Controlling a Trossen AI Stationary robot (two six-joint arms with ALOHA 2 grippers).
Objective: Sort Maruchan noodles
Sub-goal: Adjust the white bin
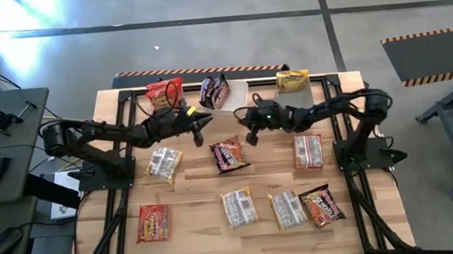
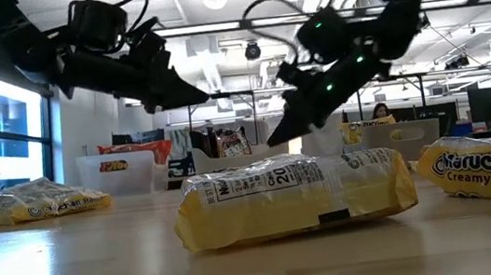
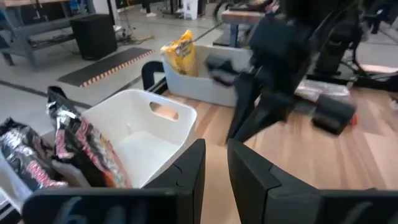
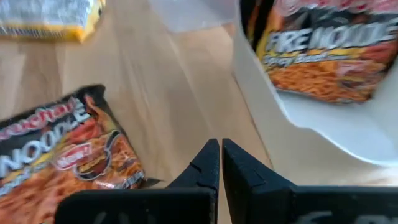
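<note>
Crinkly plastic Maruchan packets lie flat on your wooden table (image 1: pixel 191 192) in front of the middle white tub (image 1: pixel 235 89): yellow-tan ones (image 1: pixel 238 207) and red-orange ones (image 1: pixel 153 222) scattered nearer you, and a dark maroon packet (image 1: pixel 229 154) closest to the tub. That tub already holds two maroon packets (image 1: pixel 214 90) standing on edge, with a red one (image 1: pixel 163 92) in the tub to its left and a yellow one (image 1: pixel 291 80) in the tub to its right. Your left gripper (image 1: pixel 199 118) hovers just before the middle tub, fingers narrowly apart and empty, while your right gripper (image 1: pixel 249 136) hangs beside it above the maroon packet, pinched fully together on nothing.
</note>
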